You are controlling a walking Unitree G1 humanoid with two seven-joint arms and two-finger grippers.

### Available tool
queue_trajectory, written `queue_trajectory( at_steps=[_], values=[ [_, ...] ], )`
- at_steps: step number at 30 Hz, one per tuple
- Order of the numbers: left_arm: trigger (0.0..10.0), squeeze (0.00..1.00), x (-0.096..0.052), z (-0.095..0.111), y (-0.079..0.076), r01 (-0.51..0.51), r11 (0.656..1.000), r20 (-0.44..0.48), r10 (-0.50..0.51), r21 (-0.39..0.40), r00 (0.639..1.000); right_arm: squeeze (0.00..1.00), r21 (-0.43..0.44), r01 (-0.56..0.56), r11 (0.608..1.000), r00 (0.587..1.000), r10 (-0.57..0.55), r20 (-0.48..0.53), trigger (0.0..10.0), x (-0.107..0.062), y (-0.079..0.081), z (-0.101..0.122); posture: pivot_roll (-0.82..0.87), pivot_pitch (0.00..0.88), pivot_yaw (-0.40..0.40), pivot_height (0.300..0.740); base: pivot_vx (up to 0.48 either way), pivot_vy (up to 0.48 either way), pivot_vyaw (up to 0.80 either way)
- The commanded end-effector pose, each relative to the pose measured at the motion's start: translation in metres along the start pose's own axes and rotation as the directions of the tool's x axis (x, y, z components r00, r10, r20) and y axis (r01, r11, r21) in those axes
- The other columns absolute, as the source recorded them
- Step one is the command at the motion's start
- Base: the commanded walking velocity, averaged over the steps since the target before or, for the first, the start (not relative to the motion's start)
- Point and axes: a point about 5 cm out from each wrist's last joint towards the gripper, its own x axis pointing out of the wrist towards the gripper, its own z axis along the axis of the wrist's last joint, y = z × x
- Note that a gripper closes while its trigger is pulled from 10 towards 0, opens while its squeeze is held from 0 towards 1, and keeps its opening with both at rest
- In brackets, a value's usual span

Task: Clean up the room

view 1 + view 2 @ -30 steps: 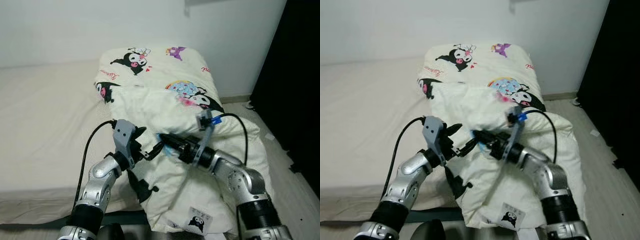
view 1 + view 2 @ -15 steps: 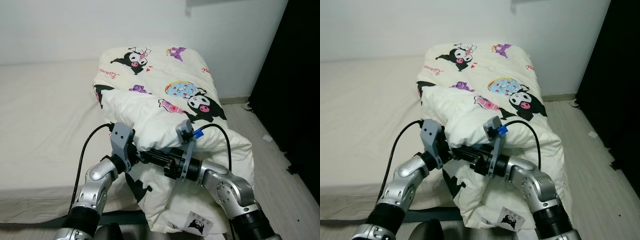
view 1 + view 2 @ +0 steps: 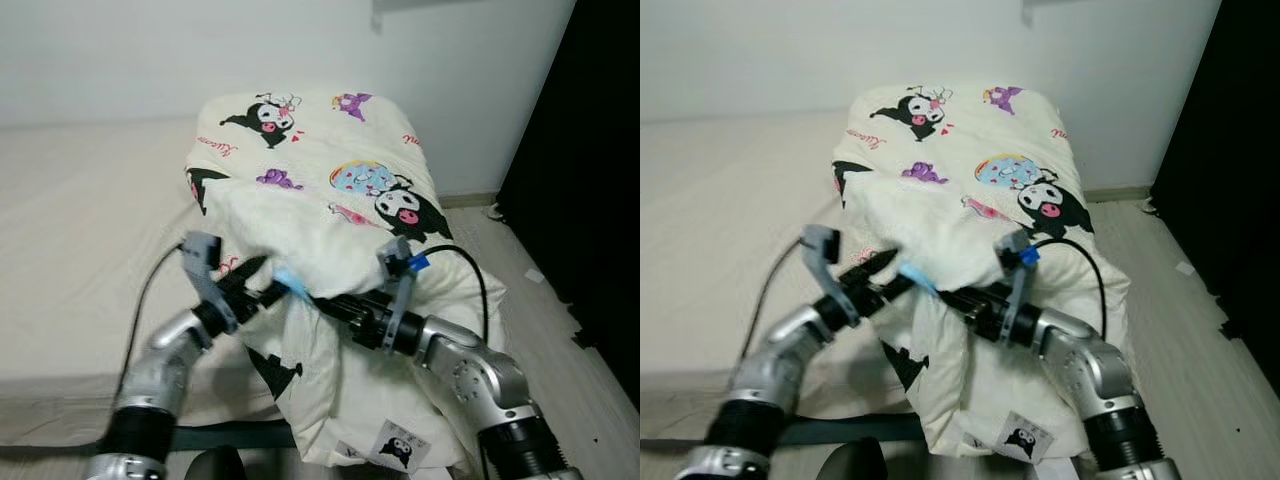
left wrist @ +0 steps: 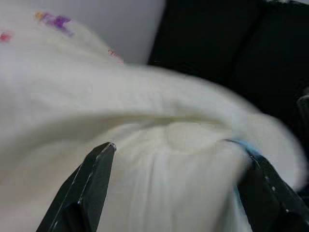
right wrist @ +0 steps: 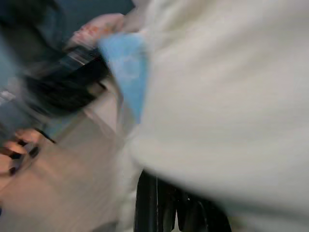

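Note:
A cream quilt point(image 3: 330, 190) printed with cartoon figures lies heaped along the right side of the bed point(image 3: 90, 220). My left gripper point(image 3: 258, 282) is at the near left edge of a raised fold; in the left wrist view its fingers point(image 4: 94, 186) stand wide apart, open, with quilt fabric bulging between them. A small light-blue patch point(image 3: 290, 283) of the quilt shows just beyond it. My right gripper point(image 3: 335, 305) reaches in from the right and is tucked under the same fold, which drapes over it. The right wrist view is blurred, with quilt point(image 5: 231, 96) close against it.
The beige mattress stretches to the left of the quilt. A white wall point(image 3: 120, 50) runs behind the bed. A dark curtain or cabinet point(image 3: 590, 150) stands at the right, with a strip of wooden floor point(image 3: 545, 300) beside the bed.
My left arm has swung out to the left and its gripper has drawn away from the right one. The raised quilt fold has sunk lower over the right gripper.

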Motion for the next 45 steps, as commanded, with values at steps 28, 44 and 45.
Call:
queue_trajectory(
  at_steps=[28, 44, 45],
  values=[
    [10.0, 0.0, 0.018, -0.034, -0.022, -0.26, 0.719, -0.354, 0.021, -0.644, 0.935, 0.0, -0.012, -0.038, 0.999, 0.997, 0.037, -0.063, 0.0, 0.007, 0.009, -0.015, -0.1, 0.124, 0.086, 0.51, 0.0, 0.0, 0.0],
    [10.0, 0.0, 0.026, -0.026, -0.029, -0.258, 0.627, -0.339, -0.01, -0.735, 0.941, 0.0, -0.016, -0.101, 0.995, 0.992, 0.099, -0.081, 0.0, 0.01, 0.02, -0.02, -0.1, 0.123, 0.088, 0.51, 0.0, 0.0, 0.0],
    [10.0, 0.0, 0.026, -0.026, -0.029, -0.258, 0.627, -0.339, -0.01, -0.735, 0.941, 0.0, -0.016, -0.101, 0.995, 0.992, 0.099, -0.081, 0.0, 0.01, 0.02, -0.02, -0.1, 0.123, 0.088, 0.51, 0.0, 0.0, 0.0]
  ],
)
